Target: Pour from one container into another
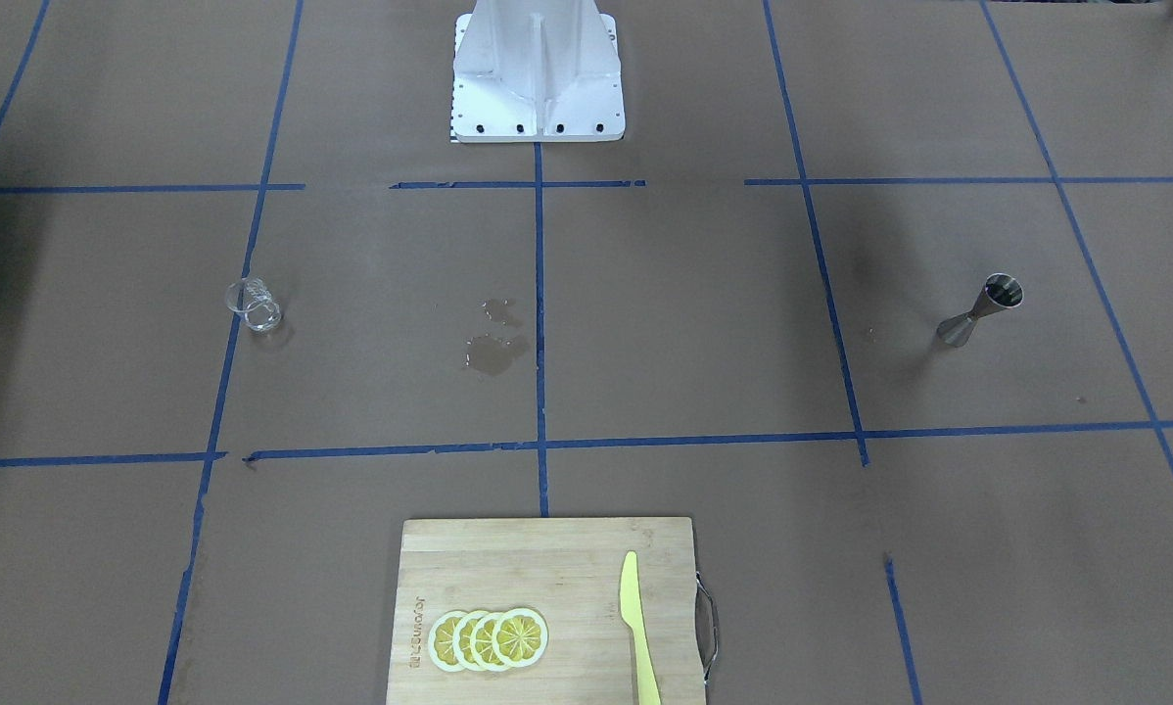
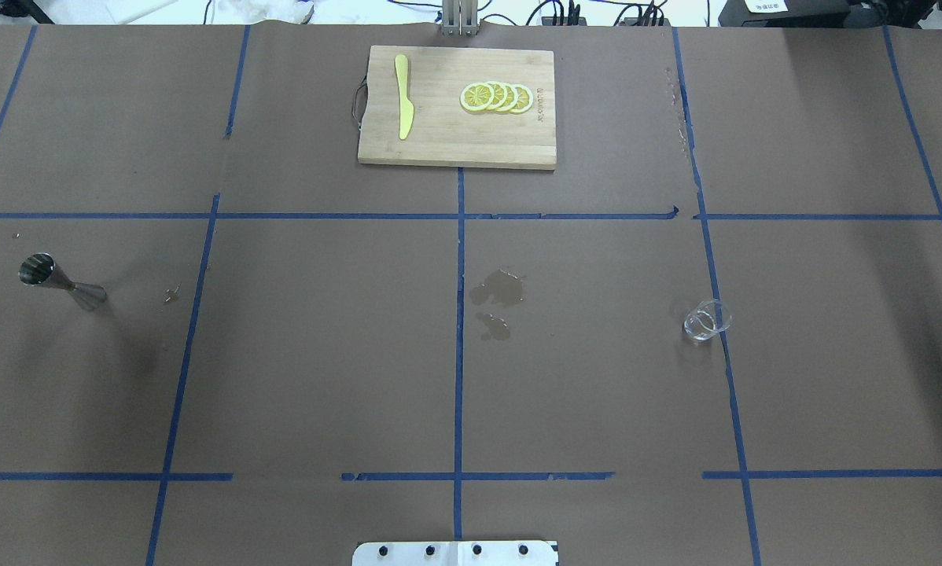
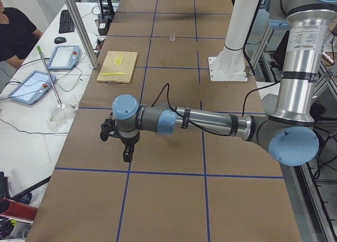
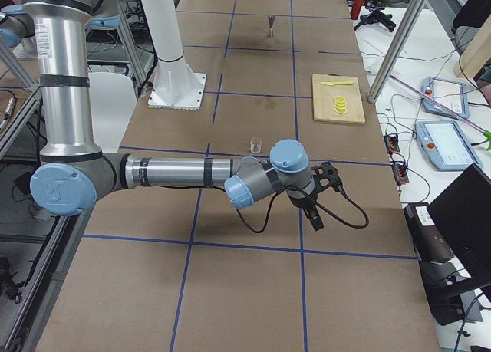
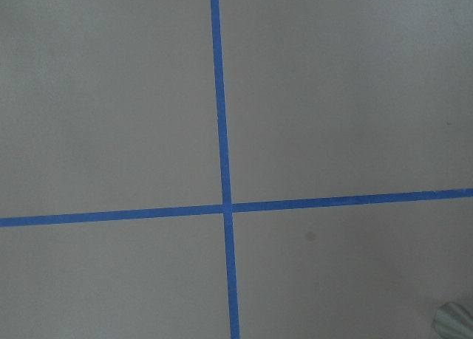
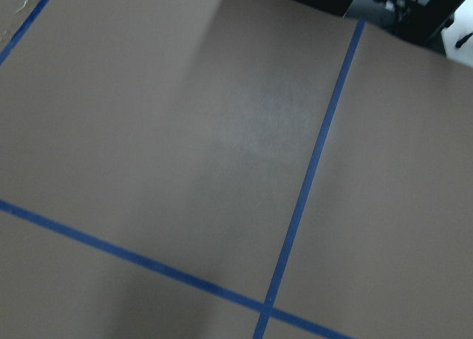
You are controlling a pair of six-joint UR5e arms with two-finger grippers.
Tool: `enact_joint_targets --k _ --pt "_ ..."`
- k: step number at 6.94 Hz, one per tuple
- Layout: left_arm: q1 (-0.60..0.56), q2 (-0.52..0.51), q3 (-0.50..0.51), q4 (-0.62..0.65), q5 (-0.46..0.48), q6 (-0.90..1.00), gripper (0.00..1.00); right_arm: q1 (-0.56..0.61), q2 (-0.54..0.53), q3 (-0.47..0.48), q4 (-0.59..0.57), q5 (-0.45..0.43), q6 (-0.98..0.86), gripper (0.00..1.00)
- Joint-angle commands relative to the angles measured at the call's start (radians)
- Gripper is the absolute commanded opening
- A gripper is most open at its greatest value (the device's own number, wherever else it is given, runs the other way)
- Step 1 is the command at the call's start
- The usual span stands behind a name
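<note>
The clear glass beaker (image 2: 706,321) stands upright on the robot's right side of the table, also seen as the beaker (image 1: 253,305) and the beaker (image 4: 255,144). The silver jigger (image 2: 60,281) stands upright on the far left side, also the jigger (image 1: 981,310). Neither arm appears in the overhead or front views. My left gripper (image 3: 126,153) hangs over the table's left end, pointing down. My right gripper (image 4: 315,218) hangs over the right end, a short way past the beaker. For both grippers I cannot tell whether they are open or shut. Nothing is seen in either.
A wooden cutting board (image 2: 439,141) with lemon slices (image 2: 496,97) and a yellow knife (image 2: 402,96) lies at the far middle edge. Wet patches (image 2: 496,292) mark the table's centre. The white robot base (image 1: 538,73) stands at the near edge. An operator and tablets (image 3: 32,86) sit beside the table.
</note>
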Motion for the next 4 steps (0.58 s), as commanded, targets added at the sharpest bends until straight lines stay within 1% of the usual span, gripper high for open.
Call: enact_joint_targets --k 1,2,3,4 --pt "0.003 0.016 0.001 -0.017 0.004 -0.003 1.00 0.009 0.001 0.019 -0.319 0.084 -0.239 1.00" --pt "0.001 0.018 -0.006 -0.003 -0.002 0.000 1.00 0.023 -0.001 0.051 -0.425 0.082 -0.307 1.00" --pt "0.001 0.018 -0.009 0.044 -0.003 0.000 1.00 0.023 -0.025 0.084 -0.429 0.082 -0.311 1.00" --pt "0.003 0.018 -0.011 0.104 -0.003 0.000 1.00 0.021 -0.027 0.095 -0.425 0.082 -0.308 1.00"
